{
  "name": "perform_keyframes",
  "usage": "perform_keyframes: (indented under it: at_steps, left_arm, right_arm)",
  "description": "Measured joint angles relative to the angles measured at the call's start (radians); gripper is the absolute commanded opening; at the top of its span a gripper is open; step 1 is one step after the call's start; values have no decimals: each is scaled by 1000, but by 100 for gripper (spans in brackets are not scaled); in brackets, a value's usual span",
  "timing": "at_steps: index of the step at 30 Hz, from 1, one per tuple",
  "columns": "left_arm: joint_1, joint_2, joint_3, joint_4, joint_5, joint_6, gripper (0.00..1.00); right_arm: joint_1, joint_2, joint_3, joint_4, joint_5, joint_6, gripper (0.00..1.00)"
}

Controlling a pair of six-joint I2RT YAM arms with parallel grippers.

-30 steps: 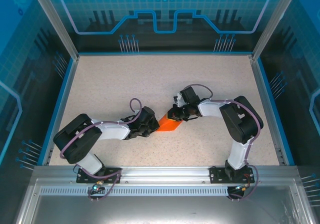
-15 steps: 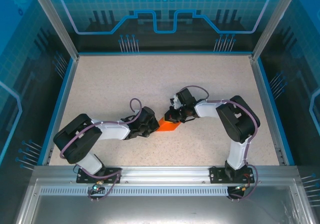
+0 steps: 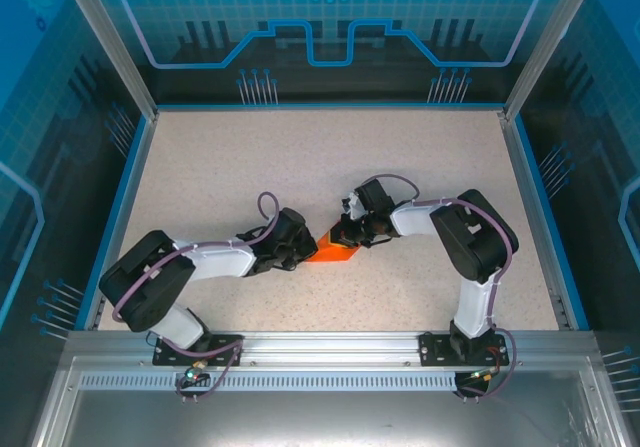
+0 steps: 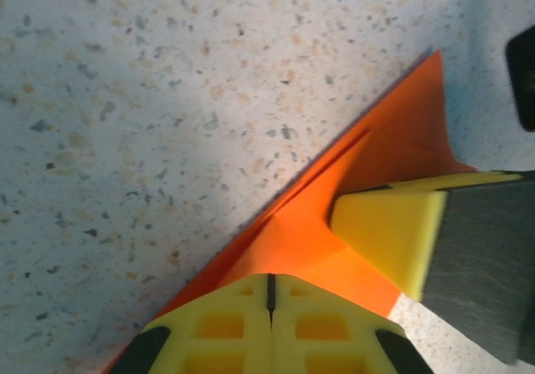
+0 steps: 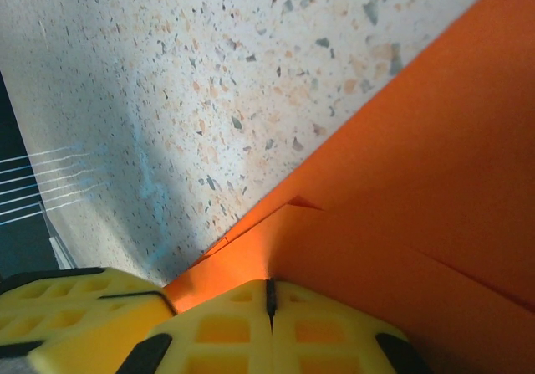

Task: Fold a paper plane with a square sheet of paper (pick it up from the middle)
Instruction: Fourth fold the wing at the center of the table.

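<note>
Since a second ago the right arm has drawn in toward the left one, and less of the sheet of paper (image 3: pixel 331 256) shows between the two hands. The paper lies as a creased orange wedge flat on the speckled table (image 3: pixel 300 167), near its middle. The left hand (image 3: pixel 307 253) is closed, its fingers pressed together with the tips down on the paper. The right hand (image 3: pixel 346 239) is closed the same way, resting on the wedge's far end just beside the left hand.

Mid-table, left fingers (image 3: pixel 307 251) and right fingers (image 3: pixel 346 237) meet on the orange paper (image 3: pixel 335 257).
</note>
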Motion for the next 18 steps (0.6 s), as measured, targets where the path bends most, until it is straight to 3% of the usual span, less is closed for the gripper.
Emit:
perform_keyframes:
  at_steps: [18]
  left_arm:
    - [0,-11,-58,-5,-43,-51,1]
  right_arm:
    - [-5,6,0,3,-13,0,0]
